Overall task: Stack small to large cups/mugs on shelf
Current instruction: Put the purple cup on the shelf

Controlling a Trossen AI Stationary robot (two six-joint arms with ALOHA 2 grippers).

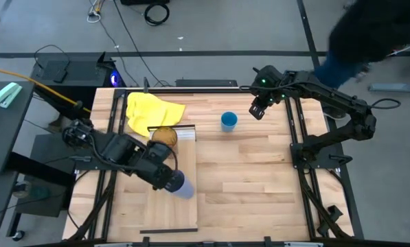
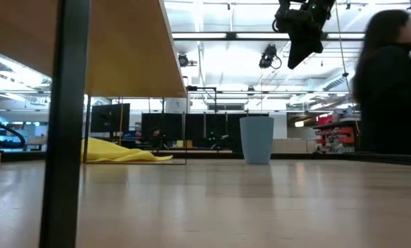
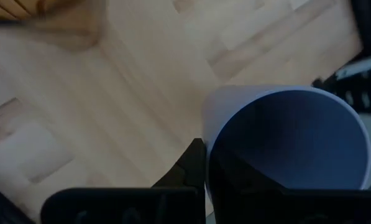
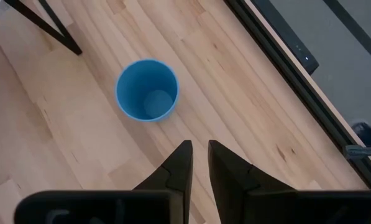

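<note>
My left gripper is over the long pale shelf and shut on the pale lavender cup, which fills the left wrist view. The amber cup stands on the shelf's far end beside the ridged white strip. The bright blue cup stands upright on the tabletop, mouth up, and also shows in the right wrist view and the low view. My right gripper hangs slightly open and empty above the table, just right of the blue cup. My left gripper holds the lavender cup by its wall at the rim. One finger is outside the wall and the other seems to be inside the cup. The cup is tilted with its mouth toward the wrist. I cannot tell whether it is clear of the shelf.
A yellow cloth lies at the table's far left, behind the shelf. In the low view the shelf stands raised on a dark leg. A person is beyond the table's far right corner. Bare tabletop lies to the right of the shelf.
</note>
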